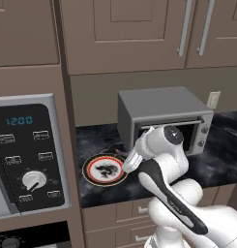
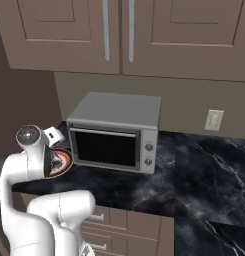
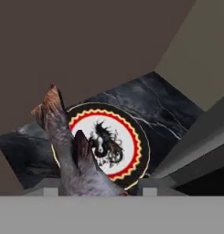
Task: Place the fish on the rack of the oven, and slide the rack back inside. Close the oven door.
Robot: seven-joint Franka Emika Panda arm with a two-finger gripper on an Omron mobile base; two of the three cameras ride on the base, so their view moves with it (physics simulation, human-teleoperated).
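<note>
Robot gripper [image 3: 97, 192] holding the fish [image 3: 67, 151] above its plate [image 3: 131, 137]

The fingers pinch the dark grey fish, lifted off the plate on the black counter [image 1: 216, 155] — beyond, a grey toaster oven [image 2: 119, 130]. Racking it, sliding the rack in and closing the door all remain.

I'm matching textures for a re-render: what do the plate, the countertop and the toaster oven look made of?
Plate: glazed ceramic, probably; glossy white with printed red-and-black rim.
Countertop: polished black marble, going by the white veins.
Toaster oven: matte grey painted metal, apparently; dark glass door.
</note>
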